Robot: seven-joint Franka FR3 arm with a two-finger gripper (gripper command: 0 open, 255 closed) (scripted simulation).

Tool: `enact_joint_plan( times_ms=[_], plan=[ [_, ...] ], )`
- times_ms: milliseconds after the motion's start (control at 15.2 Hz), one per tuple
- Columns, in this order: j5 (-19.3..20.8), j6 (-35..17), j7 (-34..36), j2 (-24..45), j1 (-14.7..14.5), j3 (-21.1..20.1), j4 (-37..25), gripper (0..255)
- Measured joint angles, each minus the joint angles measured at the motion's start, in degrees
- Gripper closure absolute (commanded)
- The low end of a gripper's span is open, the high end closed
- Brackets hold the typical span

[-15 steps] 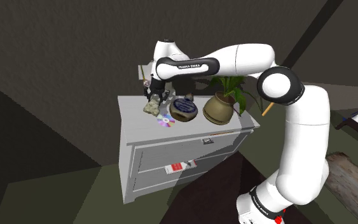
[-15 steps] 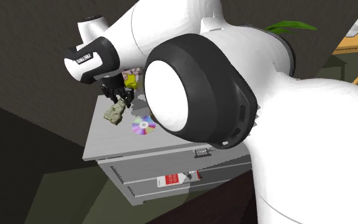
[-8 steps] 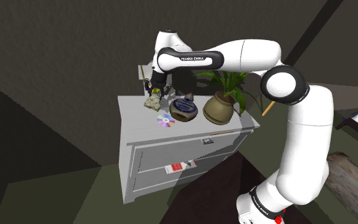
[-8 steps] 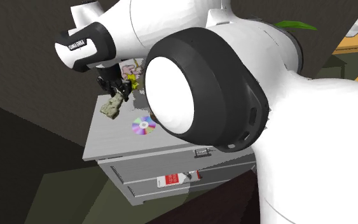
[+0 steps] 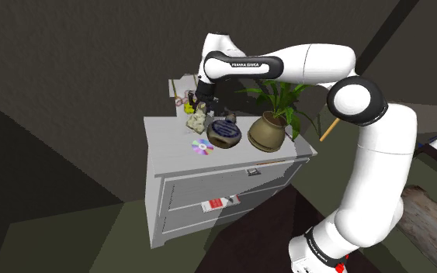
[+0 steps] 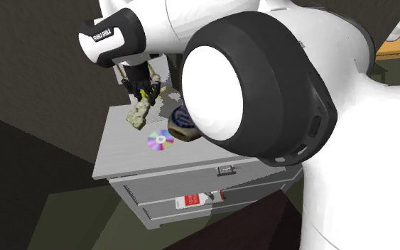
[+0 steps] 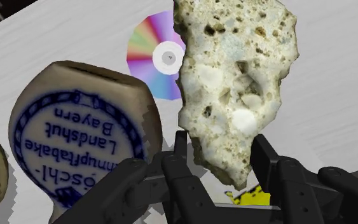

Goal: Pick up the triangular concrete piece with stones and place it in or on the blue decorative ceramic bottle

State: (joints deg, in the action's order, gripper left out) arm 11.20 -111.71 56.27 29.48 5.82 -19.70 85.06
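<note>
Evidently, you had the gripper (image 7: 220, 149) clamped on the narrow end of the concrete piece (image 7: 234, 83), a pitted, stone-studded wedge held clear above the grey cabinet top (image 5: 170, 143), inside its edges, beside the rounded cream bottle (image 7: 82, 140) with blue lettering, over the iridescent disc (image 7: 147, 60).

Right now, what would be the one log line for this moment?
gripper: shut on concrete piece | piece: held above dresser | bottle: on dresser beside disc | placement: not yet done
</note>
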Motion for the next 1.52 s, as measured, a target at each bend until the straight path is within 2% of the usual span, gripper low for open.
enact_joint_plan(
  times_ms=[330, 924, 1518],
  plan=[
    [-1.0, -2.1, -5.7, -2.4, 5.0, 1.1, 4.1, 255],
    [-2.5, -2.5, -16.8, -3.6, 13.3, 3.7, 5.2, 255],
    [-1.7, -7.5, -17.5, -1.1, 14.0, 4.5, 7.7, 255]
  ],
)
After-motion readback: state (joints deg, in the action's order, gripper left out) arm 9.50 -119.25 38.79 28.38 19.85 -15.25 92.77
